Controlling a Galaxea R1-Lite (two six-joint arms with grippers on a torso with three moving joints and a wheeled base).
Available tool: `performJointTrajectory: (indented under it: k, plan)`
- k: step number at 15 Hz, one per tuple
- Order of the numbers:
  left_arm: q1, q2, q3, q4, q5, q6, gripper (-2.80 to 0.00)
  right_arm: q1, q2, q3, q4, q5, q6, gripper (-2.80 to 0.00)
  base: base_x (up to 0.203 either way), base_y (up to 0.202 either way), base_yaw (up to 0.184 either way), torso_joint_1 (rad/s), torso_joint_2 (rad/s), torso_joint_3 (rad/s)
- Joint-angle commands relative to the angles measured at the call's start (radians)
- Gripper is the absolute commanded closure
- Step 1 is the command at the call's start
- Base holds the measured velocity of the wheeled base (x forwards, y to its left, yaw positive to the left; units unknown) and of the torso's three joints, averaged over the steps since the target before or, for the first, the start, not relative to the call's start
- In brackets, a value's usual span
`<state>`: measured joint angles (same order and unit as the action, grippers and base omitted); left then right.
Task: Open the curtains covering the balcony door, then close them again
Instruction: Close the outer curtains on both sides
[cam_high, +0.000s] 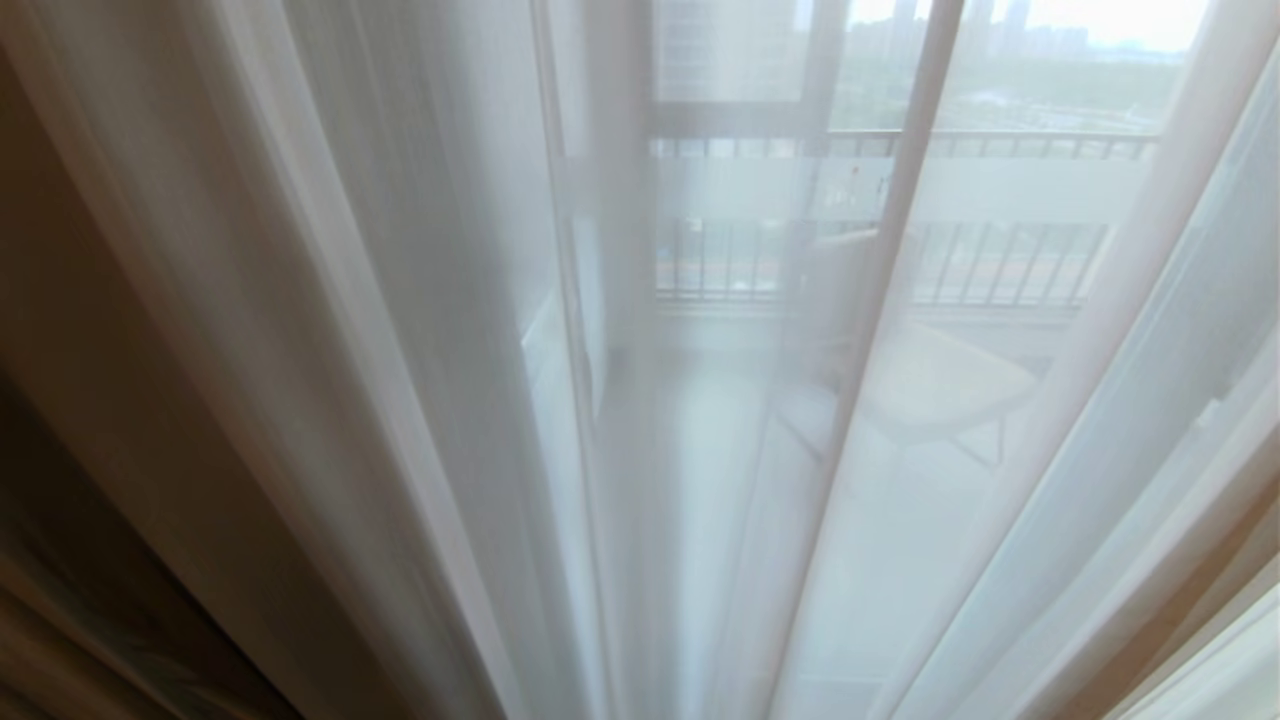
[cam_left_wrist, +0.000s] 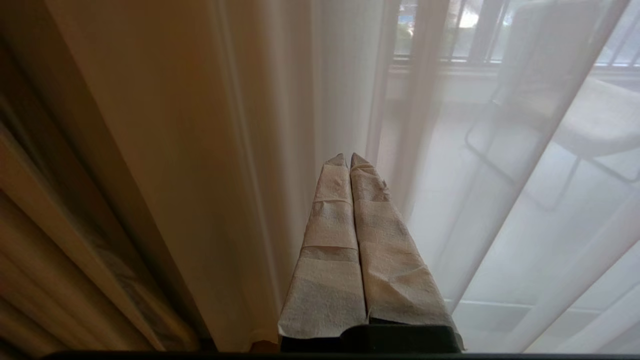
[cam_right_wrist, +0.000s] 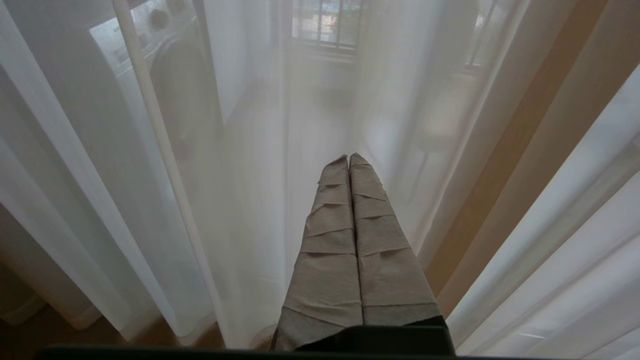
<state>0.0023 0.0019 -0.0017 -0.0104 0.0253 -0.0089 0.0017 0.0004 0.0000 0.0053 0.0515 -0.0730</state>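
Note:
The curtains hang drawn across the whole head view. The white sheer layer falls in long pleats, and the thick cream-beige layer is at the far left. Through the sheer shows the balcony door with its frosted white band. Neither arm appears in the head view. My left gripper is shut and empty, its tape-wrapped fingers pointing at the seam between the beige cloth and the sheer. My right gripper is also shut and empty, facing the sheer, with a beige fold beside it.
Behind the glass, a chair stands on the balcony before a dark railing. A washing machine shows dimly through the sheer. The curtain hems reach the wooden floor.

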Motion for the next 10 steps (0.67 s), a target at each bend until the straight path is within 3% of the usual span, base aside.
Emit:
performJointTrajectory:
  k: [1,10]
  plan:
    - [0.001,0.000,0.000,0.000,0.001,0.000,0.00,0.001,0.000,0.000,0.001,0.001,-0.001,0.00,0.000,0.165,0.000,-0.001,0.01,0.002]
    - [0.001,0.000,0.000,0.000,0.002,0.000,0.00,0.000,0.000,0.000,0.001,0.001,-0.001,0.00,0.000,0.012,-0.001,0.000,0.00,0.000]
